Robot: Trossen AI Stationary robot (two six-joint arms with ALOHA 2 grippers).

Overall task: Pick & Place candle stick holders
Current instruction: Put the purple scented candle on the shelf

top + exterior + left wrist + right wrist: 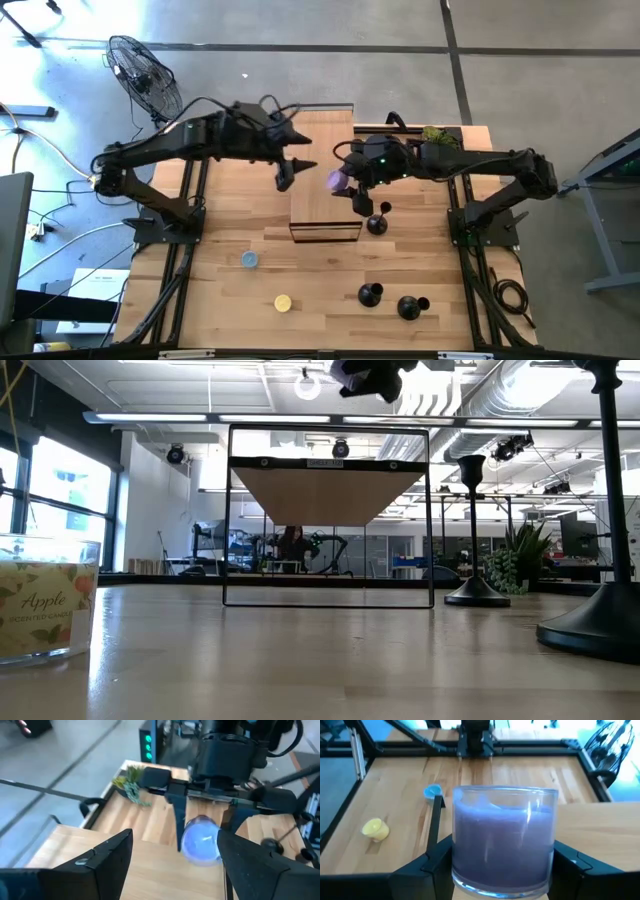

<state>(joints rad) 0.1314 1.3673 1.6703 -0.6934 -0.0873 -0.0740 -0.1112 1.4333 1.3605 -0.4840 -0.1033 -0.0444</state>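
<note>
Purple candle jar (503, 842) fills my right wrist view, clamped in right tool (352, 183) mid-frame above counter (230, 220); left tool (287, 172) released, empty; candle stick holders (372, 294) lower right

A lilac candle in a clear glass jar (504, 842) fills the centre of the right wrist view — behind it, on the wooden table (240, 215), sit a small blue candle (249, 260) and a yellow one (283, 302) toward the lower left of the high view. A black wire-frame stand with a wooden shelf (328, 495) stands mid-frame in the low view, an "Apple" scented candle jar (45, 610) at far left, a green plant (437, 135) at the table's upper right — and a floor fan (143, 75) upper left.
</note>
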